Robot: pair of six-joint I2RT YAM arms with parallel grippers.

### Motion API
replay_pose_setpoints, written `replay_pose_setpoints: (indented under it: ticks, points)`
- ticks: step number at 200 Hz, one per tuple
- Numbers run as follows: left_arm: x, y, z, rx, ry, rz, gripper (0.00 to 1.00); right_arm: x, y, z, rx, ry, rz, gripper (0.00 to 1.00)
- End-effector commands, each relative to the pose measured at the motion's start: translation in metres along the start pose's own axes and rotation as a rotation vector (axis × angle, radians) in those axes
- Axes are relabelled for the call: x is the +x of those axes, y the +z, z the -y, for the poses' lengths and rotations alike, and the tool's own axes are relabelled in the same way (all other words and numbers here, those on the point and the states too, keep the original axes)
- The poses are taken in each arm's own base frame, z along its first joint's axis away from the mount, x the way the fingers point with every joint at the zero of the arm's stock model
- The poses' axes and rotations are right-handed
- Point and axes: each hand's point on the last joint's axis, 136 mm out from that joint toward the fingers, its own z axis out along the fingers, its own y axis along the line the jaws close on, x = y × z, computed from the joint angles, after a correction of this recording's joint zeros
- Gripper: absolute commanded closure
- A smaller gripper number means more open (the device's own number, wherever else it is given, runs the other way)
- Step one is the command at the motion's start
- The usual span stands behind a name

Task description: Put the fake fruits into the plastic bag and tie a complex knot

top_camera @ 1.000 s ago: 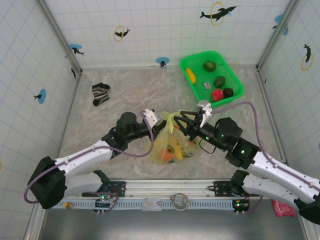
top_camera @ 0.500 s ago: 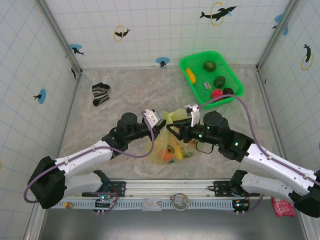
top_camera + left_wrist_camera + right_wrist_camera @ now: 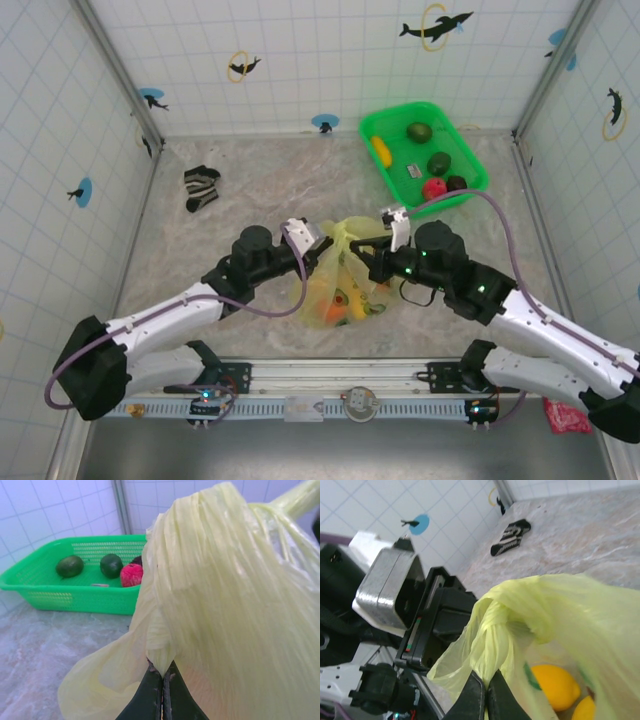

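Note:
The pale-yellow plastic bag (image 3: 345, 285) stands between my two arms, with orange and yellow fake fruits (image 3: 338, 305) showing through it. My left gripper (image 3: 325, 250) is shut on a bunched bag handle (image 3: 162, 650). My right gripper (image 3: 363, 262) is shut on the other twisted handle strand (image 3: 492, 650), just below the knot (image 3: 496, 620), where the handles wrap together. A yellow fruit (image 3: 555, 685) lies inside the bag under my right fingers. More fake fruits, green (image 3: 420, 132), red (image 3: 434, 189) and dark (image 3: 456, 185), sit in the basket.
The bright green basket (image 3: 470, 160) stands at the back right, also seen behind the bag in the left wrist view (image 3: 45, 592). A striped sock (image 3: 200, 187) lies at the back left. Tiled walls close in the table on three sides.
My right gripper has come down a little at the bag's top and closed on the handle. The left gripper has stayed shut on its handle.

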Motion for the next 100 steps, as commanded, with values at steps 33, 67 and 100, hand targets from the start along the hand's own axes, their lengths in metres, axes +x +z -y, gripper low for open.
replay_pose_setpoints:
  ticks: [33, 67, 100]
  points:
    - [0.001, -0.021, -0.042, -0.284, 0.068, -0.007, 1.0, -0.009, -0.015, 0.037, 0.131, -0.017, 0.058, 1.0]
    - [0.004, -0.038, -0.079, -0.517, 0.076, -0.038, 1.0, -0.013, -0.024, 0.061, 0.215, -0.002, 0.087, 1.0]
    - [0.003, -0.051, -0.093, -0.623, 0.086, -0.037, 1.0, -0.015, -0.028, 0.081, 0.304, 0.004, 0.108, 1.0]
